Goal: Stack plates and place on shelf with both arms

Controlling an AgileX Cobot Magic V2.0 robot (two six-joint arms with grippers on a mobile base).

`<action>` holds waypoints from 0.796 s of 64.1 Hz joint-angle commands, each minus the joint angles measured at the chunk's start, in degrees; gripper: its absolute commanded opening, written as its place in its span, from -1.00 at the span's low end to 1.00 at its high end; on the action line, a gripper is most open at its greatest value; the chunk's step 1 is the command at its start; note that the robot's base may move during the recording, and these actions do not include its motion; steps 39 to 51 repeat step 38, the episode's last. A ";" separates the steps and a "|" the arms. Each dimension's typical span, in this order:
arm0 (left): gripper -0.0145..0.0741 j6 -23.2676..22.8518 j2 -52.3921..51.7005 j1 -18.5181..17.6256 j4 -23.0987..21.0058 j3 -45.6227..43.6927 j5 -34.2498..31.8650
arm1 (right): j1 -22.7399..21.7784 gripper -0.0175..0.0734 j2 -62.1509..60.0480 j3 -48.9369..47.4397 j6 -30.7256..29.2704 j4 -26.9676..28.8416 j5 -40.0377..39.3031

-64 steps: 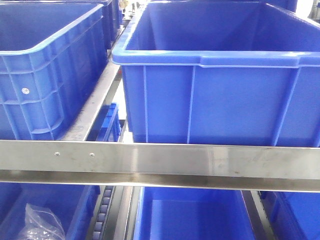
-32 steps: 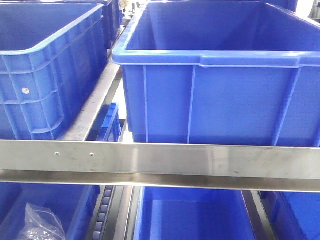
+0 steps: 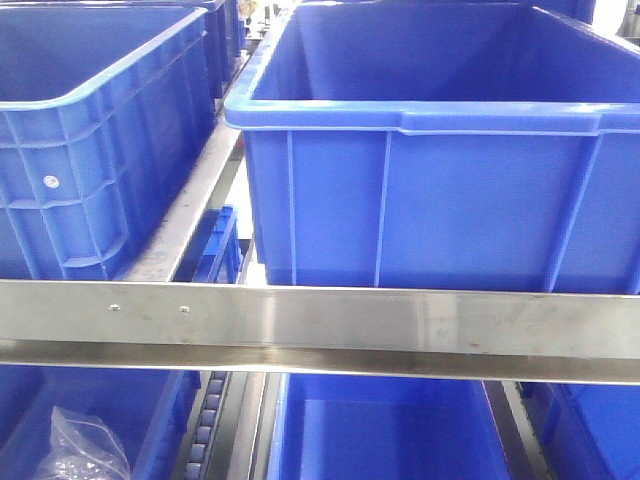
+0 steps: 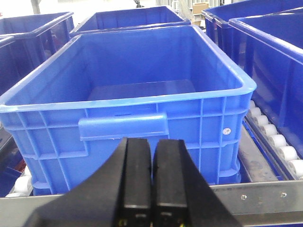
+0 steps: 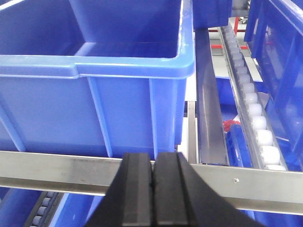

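In front of the metal rail (image 3: pixel 320 325) | left gripper (image 4: pixel 150 189) and right gripper (image 5: pixel 152 189) are staying pressed closed, holding nothing | plates are not showing anywhere | risk: arms are reaching blind and bumping the big blue bin (image 3: pixel 430 150) behind the rail.

text: none legible | labels: none | brands: none | numbers: none

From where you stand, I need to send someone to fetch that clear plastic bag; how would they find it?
Start at the steel shelf rail crossing the front view. Look below it, far left, into the lower blue bin. The crumpled plastic bag lies there, the only transparent, wrinkled item; the other bins that can be seen into look empty.
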 commanded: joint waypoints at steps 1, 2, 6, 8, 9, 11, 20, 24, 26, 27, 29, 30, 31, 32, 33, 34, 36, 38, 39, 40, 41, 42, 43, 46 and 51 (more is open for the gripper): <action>-0.49 -0.06 -1.35 -0.36 -0.04 0.13 -4.94 | -0.38 -0.51 -1.06 0.08 -0.19 -0.35 -5.04; -0.49 -0.06 -1.35 -0.36 -0.04 0.13 -4.94 | -0.38 -0.51 -1.06 0.08 -0.19 -0.35 -5.04; -0.49 -0.06 -1.35 -0.36 -0.04 0.13 -4.94 | -0.38 -0.51 -1.06 0.08 -0.19 -0.35 -5.04; -0.49 -0.06 -1.35 -0.36 -0.04 0.13 -4.94 | -0.38 -0.51 -1.06 0.08 -0.19 -0.35 -5.04; -0.49 -0.06 -1.35 -0.36 -0.04 0.13 -4.94 | -0.38 -0.51 -1.06 0.08 -0.19 -0.35 -5.04; -0.49 -0.06 -1.35 -0.36 -0.04 0.13 -4.94 | -0.38 -0.51 -1.06 0.08 -0.19 -0.35 -5.04; -0.49 -0.06 -1.35 -0.36 -0.04 0.13 -4.94 | -0.38 -0.51 -1.06 0.08 -0.19 -0.35 -5.04; -0.49 -0.06 -1.35 -0.36 -0.04 0.13 -4.94 | -0.38 -0.51 -1.06 0.08 -0.19 -0.35 -5.04; -0.49 -0.06 -1.35 -0.36 -0.04 0.13 -4.94 | -0.38 -0.51 -1.06 0.08 -0.19 -0.35 -5.04; -0.49 -0.06 -1.35 -0.36 -0.04 0.13 -4.94 | -0.38 -0.51 -1.06 0.08 -0.19 -0.35 -5.04; -0.49 -0.06 -1.35 -0.36 -0.04 0.13 -4.94 | -0.38 -0.51 -1.06 0.08 -0.19 -0.35 -5.04; -0.49 -0.06 -1.35 -0.36 -0.04 0.13 -4.94 | -0.38 -0.51 -1.06 0.08 -0.19 -0.35 -5.04; -0.49 -0.06 -1.35 -0.36 -0.04 0.13 -4.94 | -0.38 -0.51 -1.06 0.08 -0.19 -0.35 -5.04; -0.49 -0.06 -1.35 -0.36 -0.04 0.13 -4.94 | -0.38 -0.51 -1.06 0.08 -0.19 -0.35 -5.04; -0.49 -0.06 -1.35 -0.36 -0.04 0.13 -4.94 | -0.38 -0.51 -1.06 0.08 -0.19 -0.35 -5.04; -0.49 -0.06 -1.35 -0.36 -0.04 0.13 -4.94 | -0.38 -0.51 -1.06 0.08 -0.19 -0.35 -5.04; -0.49 -0.06 -1.35 -0.36 -0.04 0.13 -4.94 | -0.38 -0.51 -1.06 0.08 -0.19 -0.35 -5.04; -0.49 -0.06 -1.35 -0.36 -0.04 0.13 -4.94 | -0.38 -0.51 -1.06 0.08 -0.19 -0.35 -5.04; -0.49 -0.06 -1.35 -0.36 -0.04 0.13 -4.94 | -0.38 -0.51 -1.06 0.08 -0.19 -0.35 -5.04; -0.49 -0.06 -1.35 -0.36 -0.04 0.13 -4.94 | -0.38 -0.51 -1.06 0.08 -0.19 -0.35 -5.04; -0.49 -0.06 -1.35 -0.36 -0.04 0.13 -4.94 | -0.38 -0.51 -1.06 0.08 -0.19 -0.35 -5.04; -0.49 -0.06 -1.35 -0.36 -0.04 0.13 -4.94 | -0.38 -0.51 -1.06 0.08 -0.19 -0.35 -5.04; -0.49 -0.06 -1.35 -0.36 -0.04 0.13 -4.94 | -0.38 -0.51 -1.06 0.08 -0.19 -0.35 -5.04; -0.49 -0.06 -1.35 -0.36 -0.04 0.13 -4.94 | -0.38 -0.51 -1.06 0.08 -0.19 -0.35 -5.04; -0.49 -0.06 -1.35 -0.36 -0.04 0.13 -4.94 | -0.38 -0.51 -1.06 0.08 -0.19 -0.35 -5.04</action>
